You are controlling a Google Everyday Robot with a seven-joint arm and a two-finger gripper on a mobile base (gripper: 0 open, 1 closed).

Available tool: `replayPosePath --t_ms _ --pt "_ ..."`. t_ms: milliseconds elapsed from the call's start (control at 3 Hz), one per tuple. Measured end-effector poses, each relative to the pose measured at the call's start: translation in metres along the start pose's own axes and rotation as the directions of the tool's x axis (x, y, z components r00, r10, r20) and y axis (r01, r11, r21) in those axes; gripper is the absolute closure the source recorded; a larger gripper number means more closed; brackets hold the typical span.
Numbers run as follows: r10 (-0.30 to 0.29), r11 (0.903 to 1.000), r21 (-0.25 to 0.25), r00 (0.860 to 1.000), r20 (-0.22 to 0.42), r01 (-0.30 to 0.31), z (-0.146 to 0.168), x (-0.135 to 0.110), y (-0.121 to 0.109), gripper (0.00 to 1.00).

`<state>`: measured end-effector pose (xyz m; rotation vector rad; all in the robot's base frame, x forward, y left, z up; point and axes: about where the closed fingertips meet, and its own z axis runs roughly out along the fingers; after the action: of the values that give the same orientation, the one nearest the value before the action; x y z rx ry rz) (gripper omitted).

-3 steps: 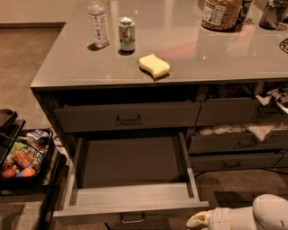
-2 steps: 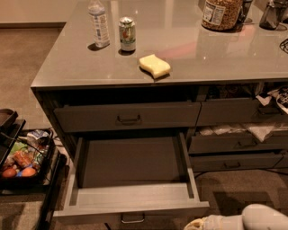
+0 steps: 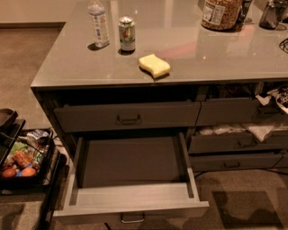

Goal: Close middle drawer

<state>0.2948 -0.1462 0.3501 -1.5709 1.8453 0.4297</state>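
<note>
The middle drawer (image 3: 130, 197) is pulled way out toward the camera, with its pale box wide open to view. Its front sits right at the bottom edge of the shot, but the little metal pull (image 3: 132, 218) is fully in frame. Whatever's under it is hidden by the drawer itself.

The tool isn't anywhere in the shot, so I can't tell if it's released or clenched.

The top drawer (image 3: 126, 116) just above looks pushed in, and its handle is easy to see. To the right, the narrower drawers (image 3: 234, 141) are hanging partly open with some whitish crumpled stuff (image 3: 263, 129) poking out. I honestly can't make out what it is, and the right edge chops it off.

Up on the counter (image 3: 216, 58) there's a water bottle (image 3: 98, 24) with its cap cut off by the top edge. A can (image 3: 127, 34) stands just beside it, and a yellow sponge (image 3: 154, 65) sits near the front edge. Further back there's a big jar (image 3: 220, 13), only its lower half showing, and something dark in the far corner (image 3: 272, 13) that's too cropped to identify.

On the floor to the left is a dark basket (image 3: 45, 173) with packets and a couple of orange-ish round things in it — partly out of frame.
</note>
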Motion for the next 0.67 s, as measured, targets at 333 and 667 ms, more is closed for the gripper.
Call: replayPosePath --t_ms 333,667 --pt "0.023 0.998 0.059 0.999 -0.038 -0.021 0.0054 0.0151 -0.0079 1.0" --pt "0.022 0.9981 0.059 0.999 -0.039 -0.02 0.0051 0.0148 -0.0084 1.0"
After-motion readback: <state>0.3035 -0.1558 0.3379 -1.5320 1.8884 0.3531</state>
